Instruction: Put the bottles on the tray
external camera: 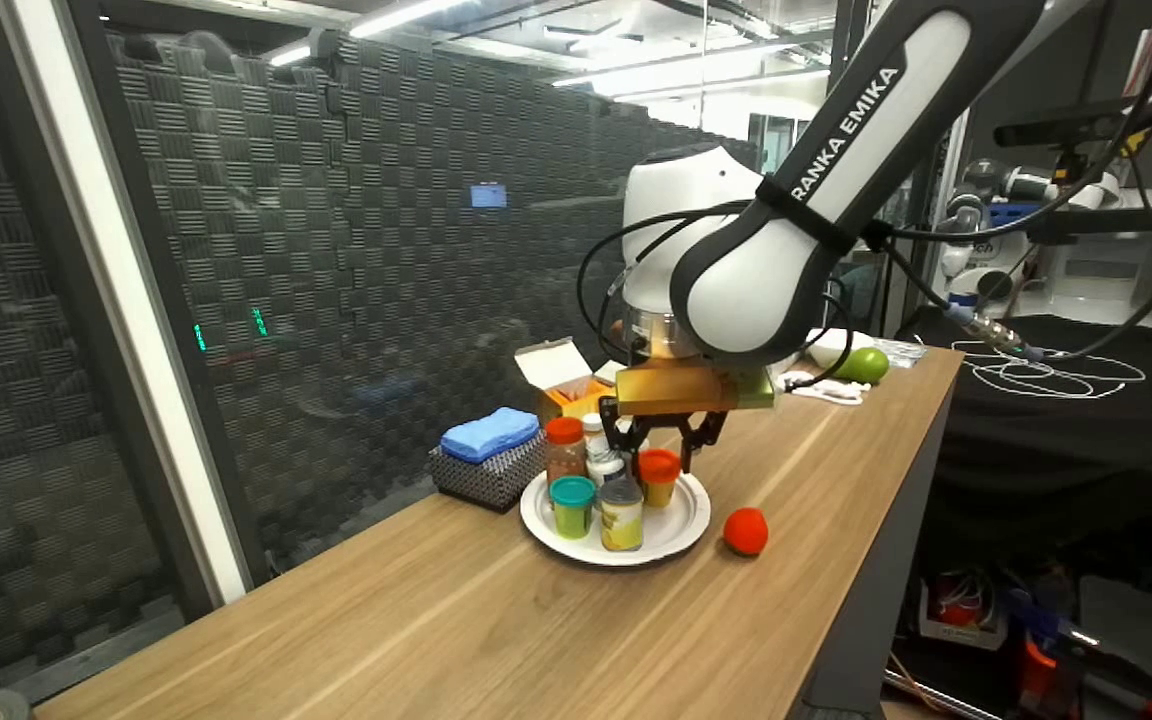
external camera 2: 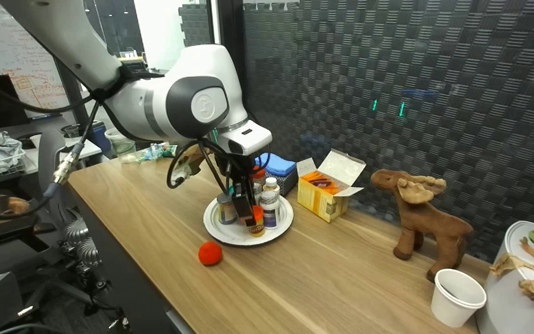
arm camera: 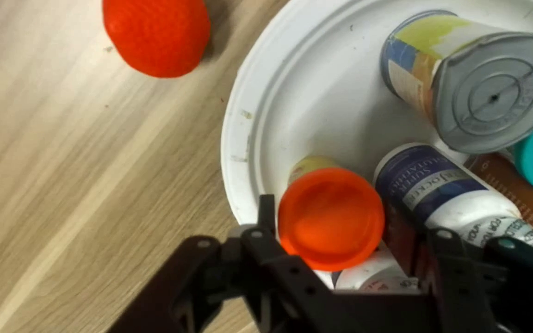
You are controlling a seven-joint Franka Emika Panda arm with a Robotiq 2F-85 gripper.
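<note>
The round white tray [external camera: 674,530] [external camera 2: 274,235] [arm camera: 312,97] holds several bottles. A teal-capped jar [external camera: 572,508] and a grey-topped can [external camera: 622,520] [arm camera: 493,92] stand toward an exterior view's near side. A red-capped brown bottle [external camera: 565,450] and white bottles [external camera: 604,460] [external camera 2: 270,211] [arm camera: 451,194] stand behind. An orange-capped jar [external camera: 658,478] [external camera 2: 256,227] [arm camera: 331,219] stands near the tray's edge. My gripper [external camera: 660,462] [external camera 2: 248,220] [arm camera: 329,208] is open around this jar, a finger on each side. A small gap shows at one finger; contact at the other is unclear.
A red ball-like object [external camera: 746,531] [external camera 2: 210,253] [arm camera: 158,34] lies beside the tray. A dark box with a blue cloth [external camera: 489,435] and an open yellow box [external camera 2: 325,190] stand behind it. A brown toy moose [external camera 2: 424,213], white cup [external camera 2: 458,299] and tall white container [external camera 2: 508,301] stand farther along.
</note>
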